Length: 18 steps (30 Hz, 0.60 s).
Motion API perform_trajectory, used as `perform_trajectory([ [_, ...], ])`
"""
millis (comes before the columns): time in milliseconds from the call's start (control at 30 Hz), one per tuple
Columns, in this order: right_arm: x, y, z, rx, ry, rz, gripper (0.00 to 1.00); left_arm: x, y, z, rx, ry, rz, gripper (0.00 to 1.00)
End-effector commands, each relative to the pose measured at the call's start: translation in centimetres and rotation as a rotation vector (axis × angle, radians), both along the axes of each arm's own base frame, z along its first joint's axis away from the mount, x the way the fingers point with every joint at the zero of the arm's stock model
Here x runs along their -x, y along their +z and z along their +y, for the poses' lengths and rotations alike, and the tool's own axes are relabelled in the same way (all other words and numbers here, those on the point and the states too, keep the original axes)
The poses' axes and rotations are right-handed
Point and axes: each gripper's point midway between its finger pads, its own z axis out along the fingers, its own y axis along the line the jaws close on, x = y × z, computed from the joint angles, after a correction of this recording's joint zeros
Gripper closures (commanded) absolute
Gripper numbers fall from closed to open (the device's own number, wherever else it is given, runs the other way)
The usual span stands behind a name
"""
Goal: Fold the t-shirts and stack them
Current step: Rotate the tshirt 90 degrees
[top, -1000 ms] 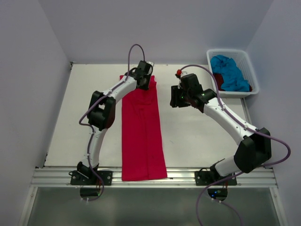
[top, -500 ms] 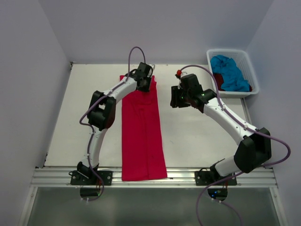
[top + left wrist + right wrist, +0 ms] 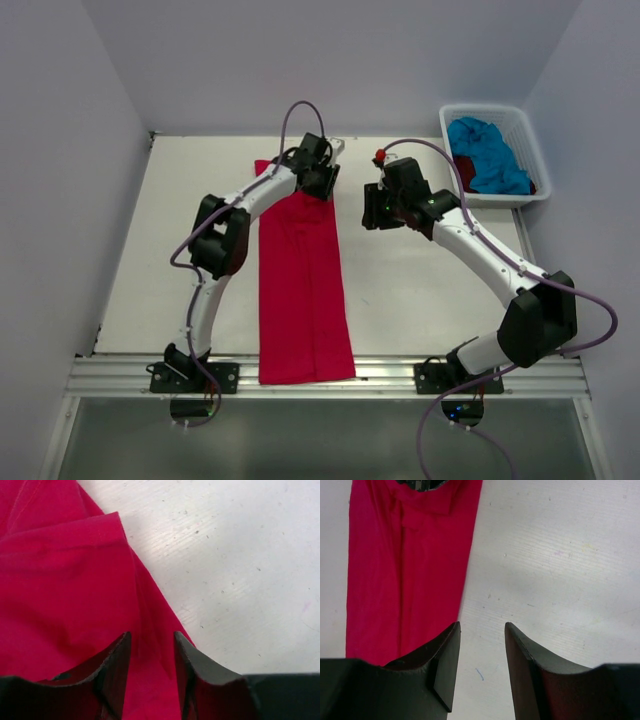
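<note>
Your left gripper [image 3: 151, 637] has shifted right at the far end of the red-pink t-shirt [image 3: 300, 290], jaws now narrowly apart, apparently adjusting its hold, so don't count this fold as laid yet.

A robotics lab cell: plain walls [image 3: 350, 60] around a white table [image 3: 420, 290] with aluminium rail [image 3: 390, 377].
</note>
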Motion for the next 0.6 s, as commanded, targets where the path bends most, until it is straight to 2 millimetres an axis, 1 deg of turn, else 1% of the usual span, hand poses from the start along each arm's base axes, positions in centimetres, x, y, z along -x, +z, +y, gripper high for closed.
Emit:
perform_trajectory([
  [0, -0.1, 0.9, 0.4, -0.03, 0.009, -0.025, 0.55, -1.3, 4.3, 0.3, 0.017, 0.056, -0.117, 0.55],
  [33, -0.2, 0.8, 0.3, -0.027, 0.007, -0.023, 0.55, -1.2, 5.6, 1.2, 0.014, 0.112, -0.144, 0.5],
  [67, -0.1, 0.7, 0.3, -0.026, 0.008, -0.022, 0.55, -1.5, 6.5, 1.8, 0.009, 0.149, -0.174, 0.39],
  [100, -0.1, 0.8, 0.3, -0.029, 0.008, -0.024, 0.55, -1.7, 7.1, 2.6, -0.013, 0.192, -0.197, 0.33],
  [133, -0.1, 0.8, 0.4, -0.031, 0.009, -0.023, 0.55, -1.5, 7.8, 3.0, -0.008, 0.219, -0.201, 0.28],
  [200, -0.2, 0.8, 0.5, -0.034, 0.012, -0.026, 0.55, -0.9, 7.0, 3.9, -0.052, 0.245, -0.158, 0.28],
  [267, -0.3, 0.9, 0.6, -0.037, 0.014, -0.026, 0.55, 0.0, 5.4, 4.4, -0.092, 0.254, -0.109, 0.29],
  [300, -0.3, 0.8, 0.6, -0.036, 0.014, -0.023, 0.55, 0.4, 5.0, 4.4, -0.099, 0.253, -0.103, 0.3],
  [333, -0.3, 0.8, 0.7, -0.039, 0.014, -0.024, 0.55, 1.4, 4.0, 4.4, -0.112, 0.241, -0.084, 0.31],
  [433, -0.3, 0.8, 0.7, -0.039, 0.014, -0.024, 0.55, 2.6, 2.9, 3.8, -0.098, 0.213, -0.064, 0.36],
  [500, -0.3, 0.6, 0.6, -0.037, 0.013, -0.021, 0.56, 3.5, 1.3, 3.8, -0.112, 0.2, -0.021, 0.46],
  [533, -0.2, 0.7, 0.6, -0.039, 0.012, -0.022, 0.56, 4.0, 0.8, 3.6, -0.12, 0.193, -0.007, 0.53],
  [567, -0.2, 0.8, 0.6, -0.04, 0.011, -0.023, 0.56, 4.2, 0.4, 3.7, -0.128, 0.193, 0.006, 0.56],
])
